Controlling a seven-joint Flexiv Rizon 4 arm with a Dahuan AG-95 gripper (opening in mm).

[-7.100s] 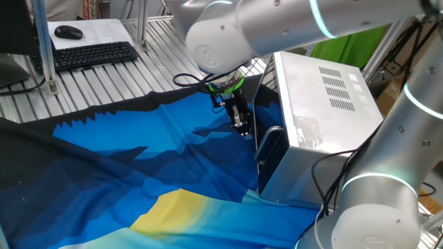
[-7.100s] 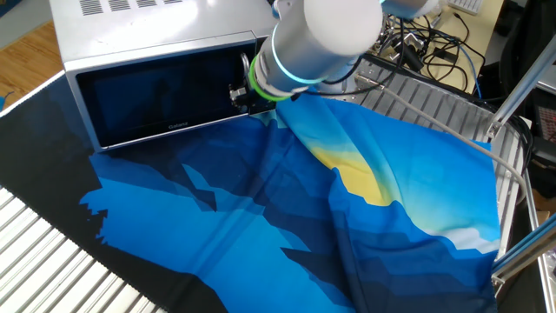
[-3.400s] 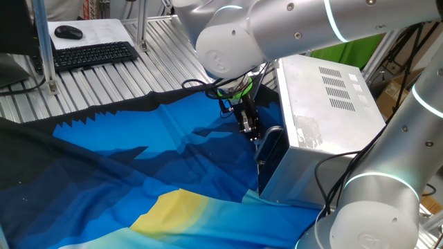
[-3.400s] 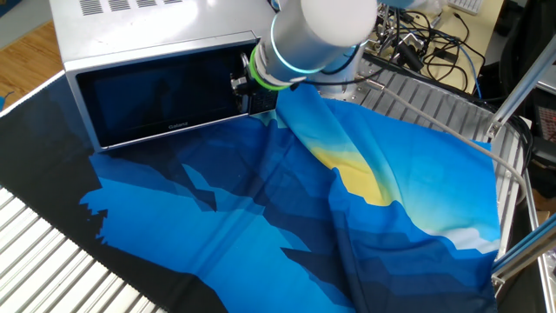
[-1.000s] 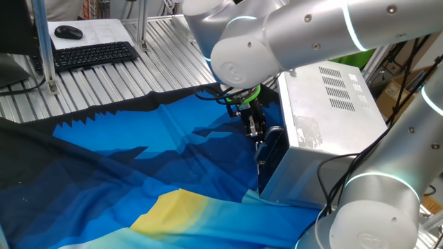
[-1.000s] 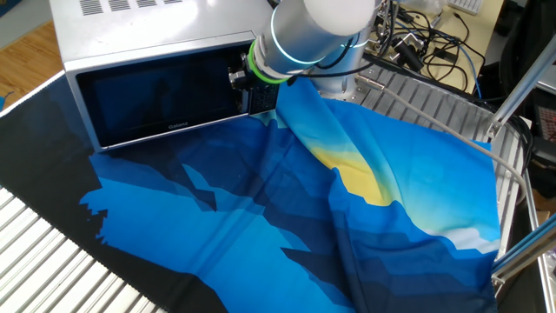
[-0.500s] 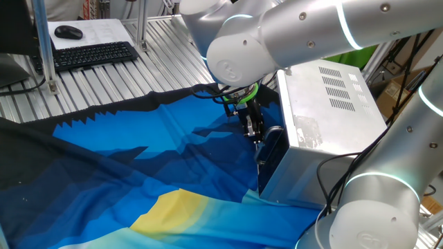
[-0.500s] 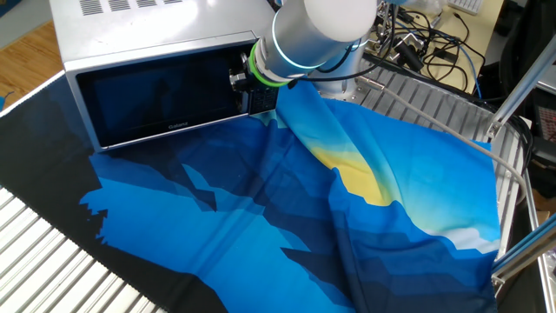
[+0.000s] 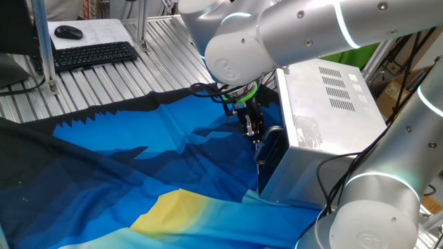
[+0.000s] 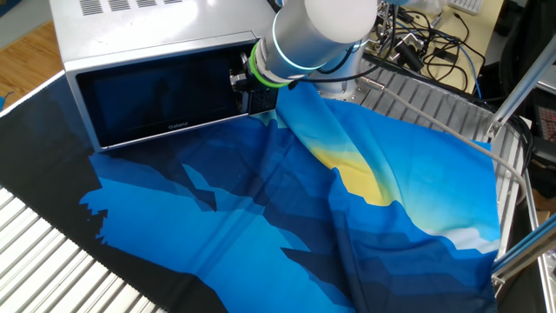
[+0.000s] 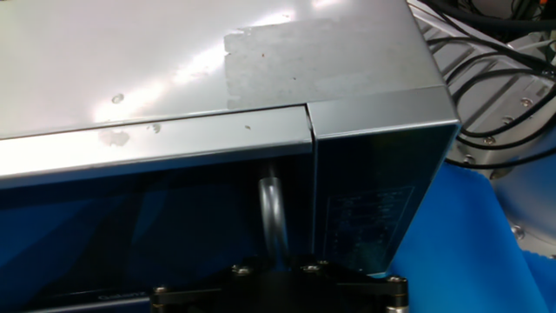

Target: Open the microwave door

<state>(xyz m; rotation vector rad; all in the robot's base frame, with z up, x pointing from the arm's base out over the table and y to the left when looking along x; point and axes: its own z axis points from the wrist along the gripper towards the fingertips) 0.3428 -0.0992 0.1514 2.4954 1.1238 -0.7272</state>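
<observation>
The microwave (image 9: 325,104) stands at the right of the table, its vented silver casing towards the camera. The microwave door (image 10: 161,97), dark glass in a silver frame, looks closed, flush with the casing. Its curved silver bar handle (image 11: 272,216) runs upright near the door's right edge. My gripper (image 10: 241,81) is at the handle, and in one fixed view the gripper (image 9: 253,128) sits right in front of the door's edge (image 9: 271,155). In the hand view only the gripper's black base (image 11: 278,285) shows below the handle. The fingertips are hidden.
A blue, yellow and black cloth (image 10: 287,200) covers the table in front of the microwave. A keyboard (image 9: 93,54) and mouse (image 9: 68,32) lie at the far left. Cables (image 10: 417,43) and a metal frame (image 10: 512,96) stand to the right of the arm.
The arm's wrist has shifted slightly left over the last second. The gripper stays at the handle. The door has not visibly moved.
</observation>
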